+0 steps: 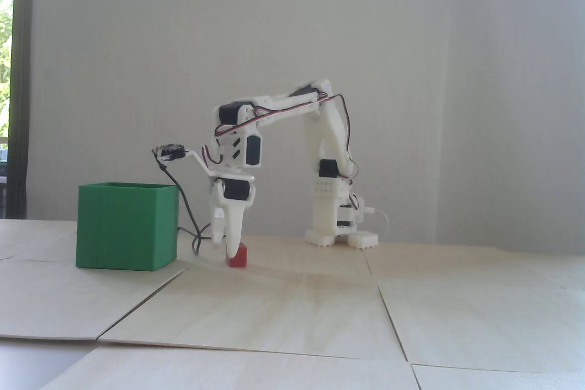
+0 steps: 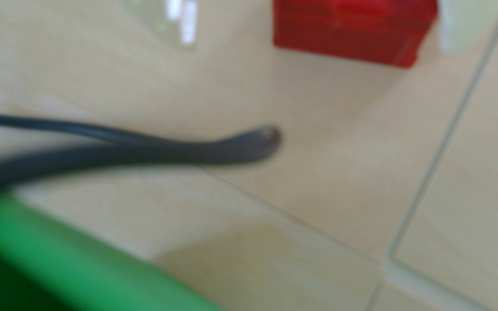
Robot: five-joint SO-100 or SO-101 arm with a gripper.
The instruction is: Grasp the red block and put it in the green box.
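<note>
Blurring close in wrist view: red block (green box corner)

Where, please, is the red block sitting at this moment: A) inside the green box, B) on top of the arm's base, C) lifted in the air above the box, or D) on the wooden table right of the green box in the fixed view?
D: in the fixed view the red block rests on the table, apart from and right of the green box, with the hand down at it.
</note>
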